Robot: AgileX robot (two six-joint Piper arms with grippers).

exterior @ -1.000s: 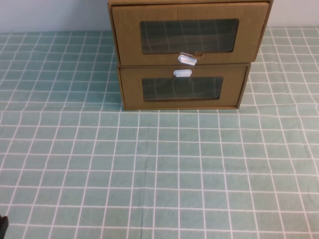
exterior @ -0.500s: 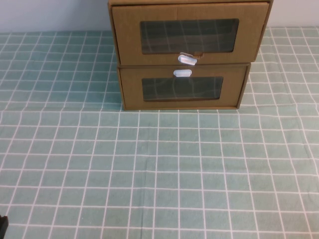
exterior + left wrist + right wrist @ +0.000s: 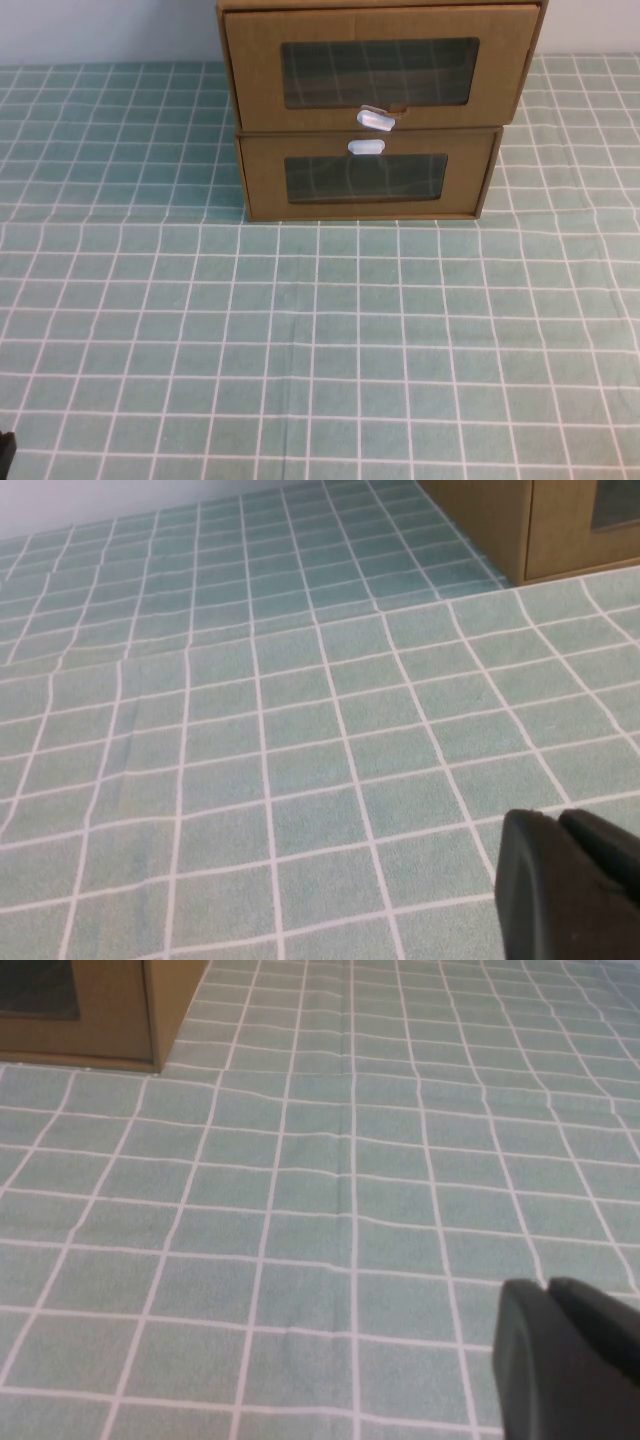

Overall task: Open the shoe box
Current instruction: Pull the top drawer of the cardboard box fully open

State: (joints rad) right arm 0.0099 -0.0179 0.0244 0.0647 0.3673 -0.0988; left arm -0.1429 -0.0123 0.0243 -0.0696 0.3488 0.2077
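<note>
Pincer first: we found the left pincer (image 3: 553,825) low over the near left part of the bench (image 3: 320,340). Its two dark fingers were pressed together with no gap, and it held nothing. The right pincer (image 3: 547,1290) hung the same way over the near right part, also drawn narrow and empty. It did not reach into the high view, where only a dark sliver showed at the lower left corner.

Both sat well apart from the work, which we read as a parked pose, with no approach begun.

Two cardboard boxes stood stacked at the far side of the green checked cloth (image 3: 120,300). The upper shoe box (image 3: 250,70) rested squarely on the lower shoe box (image 3: 265,175). Their windowed fronts faced us, presumably so the pulls could be reached from the robot's side. Both fronts lay flush and shut.

Each front carried a small white tab. The upper tab (image 3: 376,119) hung slightly tilted at the bottom edge of its front. The lower tab (image 3: 366,147) lay level at the top edge of its own. The two tabs were just beside each other across the seam where the boxes met.

We could not tell which box the task meant. We judged that either pincer would have to spread before it could pinch a tab. With the tabs so near each other, catching the wrong one looked like the main risk.
</note>
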